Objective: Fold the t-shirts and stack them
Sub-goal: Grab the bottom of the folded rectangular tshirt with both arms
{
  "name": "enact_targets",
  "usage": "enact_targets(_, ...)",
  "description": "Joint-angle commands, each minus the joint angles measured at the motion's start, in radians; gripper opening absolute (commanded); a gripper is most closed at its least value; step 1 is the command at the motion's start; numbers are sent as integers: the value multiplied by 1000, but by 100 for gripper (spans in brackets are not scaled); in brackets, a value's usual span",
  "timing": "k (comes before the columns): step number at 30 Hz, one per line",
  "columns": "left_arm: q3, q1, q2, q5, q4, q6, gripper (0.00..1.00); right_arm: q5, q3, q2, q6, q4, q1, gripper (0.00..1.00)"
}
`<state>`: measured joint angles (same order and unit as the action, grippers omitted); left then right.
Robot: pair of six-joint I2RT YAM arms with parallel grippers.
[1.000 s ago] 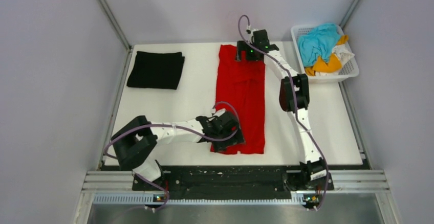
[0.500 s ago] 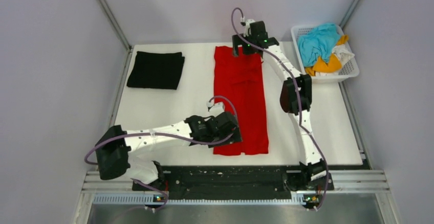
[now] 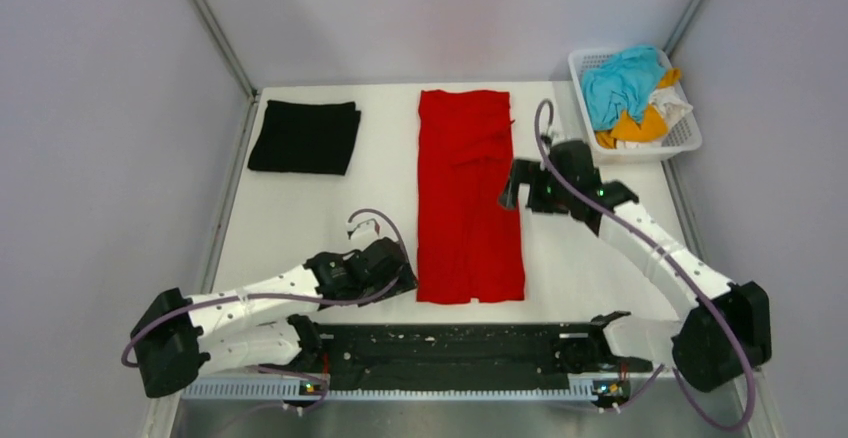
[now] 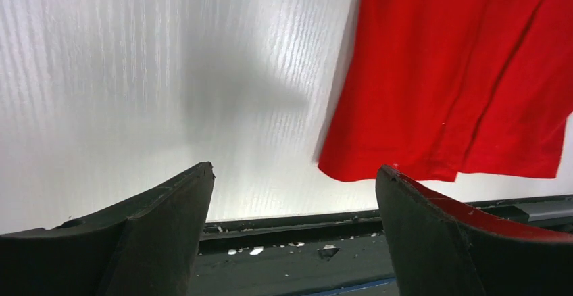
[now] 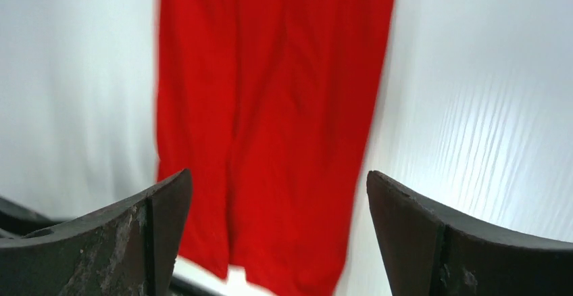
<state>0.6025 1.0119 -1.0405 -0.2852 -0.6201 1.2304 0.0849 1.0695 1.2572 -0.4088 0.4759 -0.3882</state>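
A red t-shirt [image 3: 468,193] lies on the white table as a long narrow strip, running from the back edge to the front edge. It also shows in the left wrist view [image 4: 459,73] and the right wrist view [image 5: 270,107]. A folded black t-shirt [image 3: 304,136] lies at the back left. My left gripper [image 3: 398,276] is open and empty, just left of the red shirt's near left corner. My right gripper [image 3: 515,188] is open and empty, beside the red shirt's right edge at mid length.
A white basket [image 3: 685,138] at the back right holds several crumpled shirts, blue [image 3: 620,83], orange and white. A black rail [image 3: 450,343] runs along the table's near edge. Grey walls enclose the table on three sides.
Both grippers stayed open and empty. The right arm pulled back from the far end to the shirt's right side. The left gripper moved left off the near corner.
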Motion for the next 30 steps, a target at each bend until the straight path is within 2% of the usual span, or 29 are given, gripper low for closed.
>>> enact_targets(1,-77,-23,17,78,185,-4,92,81,-299,-181,-169,23,-45,98)
enact_targets(5,-87,-26,-81,163,270,-13,82,124,-465,-353,-266,93,-89,97)
enact_targets(9,-87,-26,-165,189,296,-10,71,116,-581,-437,-314,127,-98,88)
enact_targets(12,-97,-26,-202,185,310,-4,62,145,-644,-445,-334,136,-99,76)
enact_targets(17,-101,-26,-234,195,325,9,45,140,-707,-444,-339,126,-99,63)
enact_targets(25,-98,-26,-281,203,313,22,25,141,-777,-425,-364,21,-98,48)
enact_targets(30,-90,-26,-290,194,297,38,8,151,-797,-375,-376,-64,-98,46)
